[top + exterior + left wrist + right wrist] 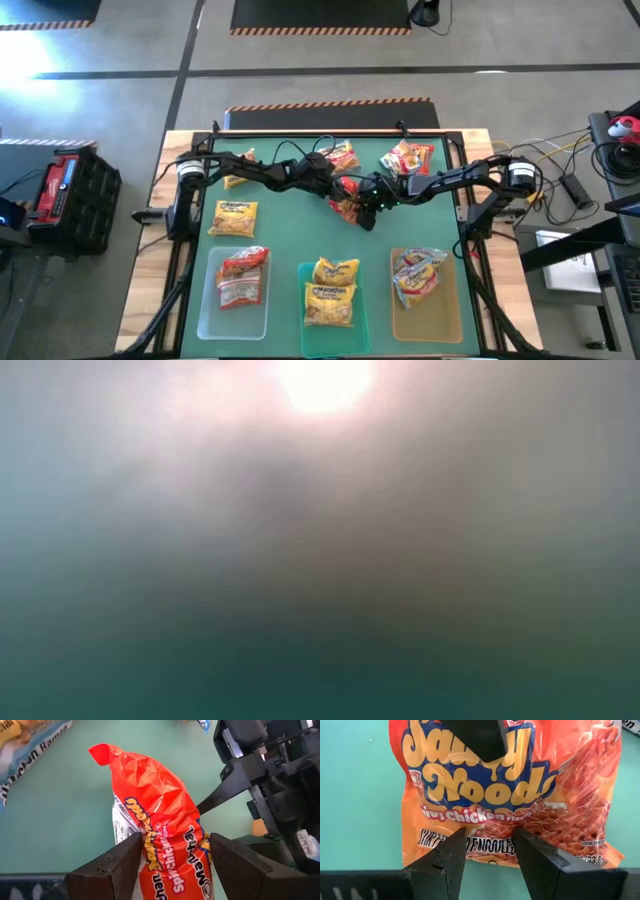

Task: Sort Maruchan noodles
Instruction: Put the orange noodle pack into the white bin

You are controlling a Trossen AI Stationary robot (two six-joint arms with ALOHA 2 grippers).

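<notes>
A red-orange Maruchan packet [347, 200] [155, 795] [520, 785] sits mid-mat, where both arms meet. My left gripper [335, 182] [175, 840] reaches in from the left and is part open around it. My right gripper [372, 202] [490, 837] comes from the right, open, with its fingers standing over the packet's printed face near one edge. Other packets lie loose on the mat: yellow [237, 218], yellow half under the left arm [238, 181], orange-red [341, 156], red-white [407, 158]. The low view shows only blur. My left gripper has the red-orange packet between its two fingers, not yet pinched. The packet's crimped end [100, 752] sticks out past the fingertips. My right gripper has a fingertip [207, 804] at the packet's side; I cannot tell whether it touches.
Three trays line the near edge: a clear one [205, 318] with red packets, a teal one [303, 340] with yellow packets, an amber one [452, 320] with a white-red packet. Cables run along the far side of the mat. Bare mat lies between the trays and the arms.
</notes>
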